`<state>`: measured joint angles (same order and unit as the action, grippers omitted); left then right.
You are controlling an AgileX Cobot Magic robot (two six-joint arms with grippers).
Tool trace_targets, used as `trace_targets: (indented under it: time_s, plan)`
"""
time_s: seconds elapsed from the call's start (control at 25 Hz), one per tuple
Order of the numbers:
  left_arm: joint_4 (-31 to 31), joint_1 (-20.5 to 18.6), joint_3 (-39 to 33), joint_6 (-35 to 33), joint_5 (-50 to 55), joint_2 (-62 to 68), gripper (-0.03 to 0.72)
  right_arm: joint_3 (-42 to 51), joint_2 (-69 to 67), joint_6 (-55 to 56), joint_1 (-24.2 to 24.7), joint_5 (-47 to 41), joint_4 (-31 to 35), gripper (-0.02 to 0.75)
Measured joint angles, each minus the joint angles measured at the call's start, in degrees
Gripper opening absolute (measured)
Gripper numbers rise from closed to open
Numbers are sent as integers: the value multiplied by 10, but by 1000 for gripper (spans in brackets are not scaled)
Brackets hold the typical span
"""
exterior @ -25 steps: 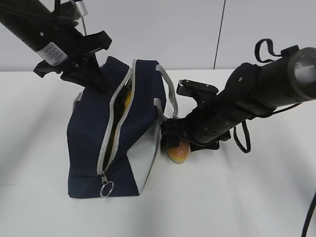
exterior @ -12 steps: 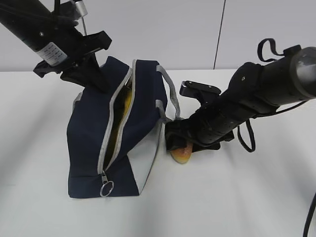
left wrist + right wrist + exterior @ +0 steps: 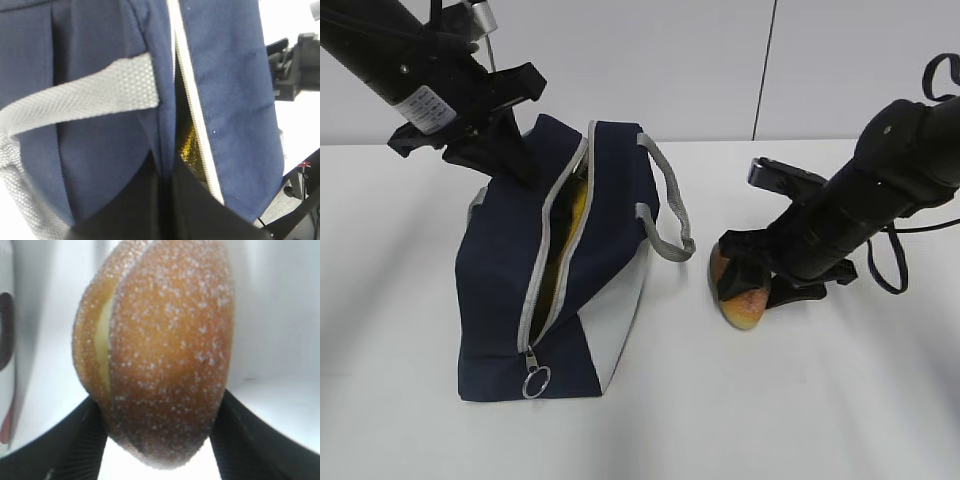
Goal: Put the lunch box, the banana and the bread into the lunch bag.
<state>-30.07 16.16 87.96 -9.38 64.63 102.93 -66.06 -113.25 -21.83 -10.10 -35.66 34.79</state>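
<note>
Exterior view: right tool [image 3: 745, 288], gripping the bread [image 3: 740, 295], has moved right, clear of the bag [image 3: 560, 270]. Left tool [image 3: 505, 150] still grips the bag's far edge.

White table [image 3: 840, 400] — navy lunch bag [image 3: 500, 290] (unzipped) — bread [image 3: 740, 300] just beside.

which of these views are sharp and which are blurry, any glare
Exterior view: evenly lit and sharp, soft shadows under the lunch bag and the right gripper. Left wrist view: too close, bag fabric soft, bright washout at the top right. Right wrist view: the bread fills the frame, fairly sharp, background overexposed white.
</note>
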Motion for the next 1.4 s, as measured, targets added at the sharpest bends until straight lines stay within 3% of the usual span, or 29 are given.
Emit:
trace_targets:
  time_s: [0.28, 0.52, 0.64, 0.84, 0.92, 1.16, 1.4]
  plan:
    - [0, 0, 0, 0, 0, 0, -3, -8, 45, 2, 23, -18, -52, 437]
    - [0, 0, 0, 0, 0, 0, -3, -59, 123, 3, 23, -40, -50, 436]
    - [0, 0, 0, 0, 0, 0, -3, -89, 151, -12, 21, -71, 0, 436]
    - [0, 0, 0, 0, 0, 0, -3, -103, 161, -104, -13, -116, 185, 435]
    - [0, 0, 0, 0, 0, 0, -3, -103, 161, -123, -38, -118, 218, 435]
    - [-9, 0, 0, -2, -1, 0, -3, -104, 136, -133, -109, -102, 257, 435]
    - [-9, 0, 0, -4, -2, 0, -3, -104, 79, -132, -126, -87, 261, 435]
